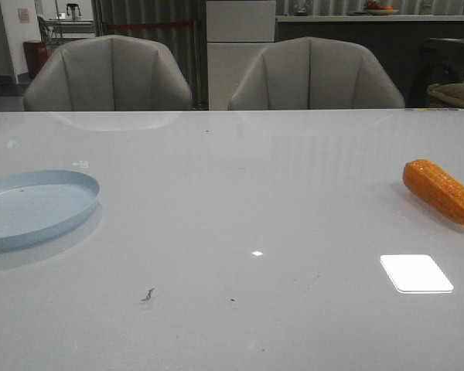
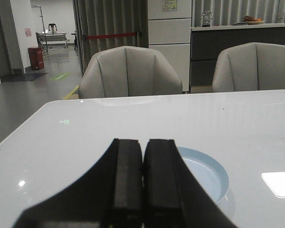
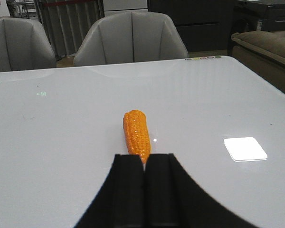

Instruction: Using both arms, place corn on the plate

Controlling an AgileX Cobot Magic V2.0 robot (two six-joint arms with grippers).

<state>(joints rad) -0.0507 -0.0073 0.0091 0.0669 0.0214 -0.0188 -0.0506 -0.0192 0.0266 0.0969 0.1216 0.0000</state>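
Right tool [image 3: 143, 190] is sitting pressed together w/ nothing in it, corn cob [image 3: 136, 134] lying just ahead on tabletop [image 3: 61, 156]. Left tool [image 2: 143, 190] is likewise closed, empty, pale blue plate [image 2: 213, 173] just beyond. Cob is looking stiff, light, glossy, prob slippery; grip mid-body across the kernels. Front view is showing cob [image 1: 441, 191] and plate [image 1: 39, 207] well apart, no tools.

The corn [image 1: 441, 191] is bright orange with bumpy rows of kernels and a glossy sheen. At nine o'clock on the table [image 1: 232, 232], which is glossy white, the plate [image 1: 32, 207] is plain pale blue. Both grippers [image 2: 143, 185] [image 3: 143, 190] are matte black. The chairs [image 1: 108, 75] are grey.
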